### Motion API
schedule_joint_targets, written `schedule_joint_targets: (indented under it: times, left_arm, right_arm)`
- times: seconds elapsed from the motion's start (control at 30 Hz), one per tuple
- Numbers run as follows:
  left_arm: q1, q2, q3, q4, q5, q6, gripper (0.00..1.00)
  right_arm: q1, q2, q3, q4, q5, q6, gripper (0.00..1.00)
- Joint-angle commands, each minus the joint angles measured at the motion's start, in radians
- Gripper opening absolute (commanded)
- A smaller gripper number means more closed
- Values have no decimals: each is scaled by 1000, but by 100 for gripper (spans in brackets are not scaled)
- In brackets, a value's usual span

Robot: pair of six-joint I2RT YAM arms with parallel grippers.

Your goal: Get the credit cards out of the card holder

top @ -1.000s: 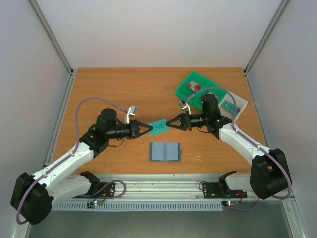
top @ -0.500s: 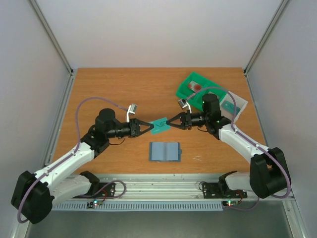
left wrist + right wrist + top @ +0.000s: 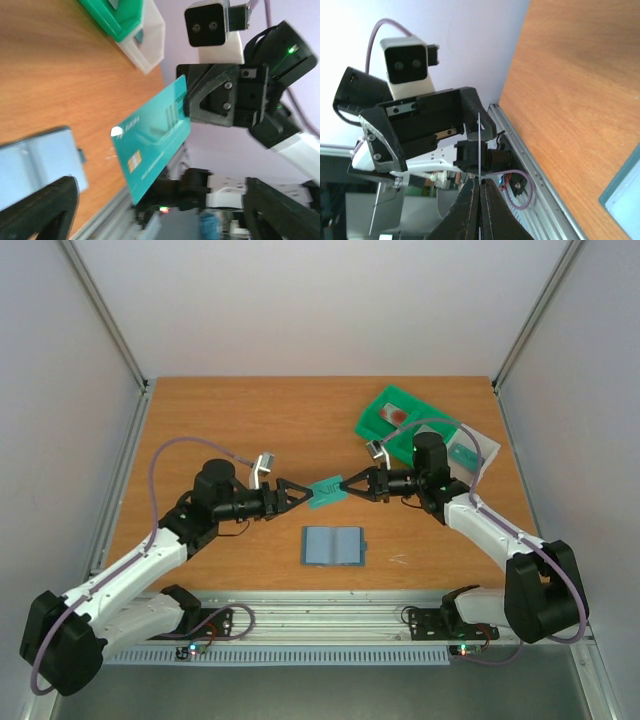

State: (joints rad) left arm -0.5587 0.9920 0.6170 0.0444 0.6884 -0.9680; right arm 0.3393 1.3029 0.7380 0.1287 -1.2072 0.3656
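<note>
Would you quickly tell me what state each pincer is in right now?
Left pincer: open, holding nothing.
Right pincer: closed on the teal credit card.

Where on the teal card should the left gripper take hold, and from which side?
Probably the free end of the teal card, approached from the left gripper's side: the right gripper pinches the opposite end, holding it above the table, both flat faces exposed.

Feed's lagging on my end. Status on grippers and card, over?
Right gripper shut on teal card, midair. Left gripper open, clear of it. Card holder lies open, untouched; nothing blocking.
</note>
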Motion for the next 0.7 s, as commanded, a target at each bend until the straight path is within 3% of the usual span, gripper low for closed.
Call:
schedule_joint_targets:
  times: [0.0,0.23,0.4,0.67]
  left_arm:
    - [-4,-23,74,-171,-93,104,98]
    - [-4,27,143,-321,-154,234,99]
    - [-4,66,165,-369,-150,307,99]
    - [-4,105,189,-426,-145,383,99]
  right_arm:
    - [-61,-49,-31,-43,85,0,1]
    - [-166,-78,-1,-219,193,-101,1]
    - [-241,-98,61,-451,381,-222,1]
    - [-384,-118,107,-546,638,-320,1]
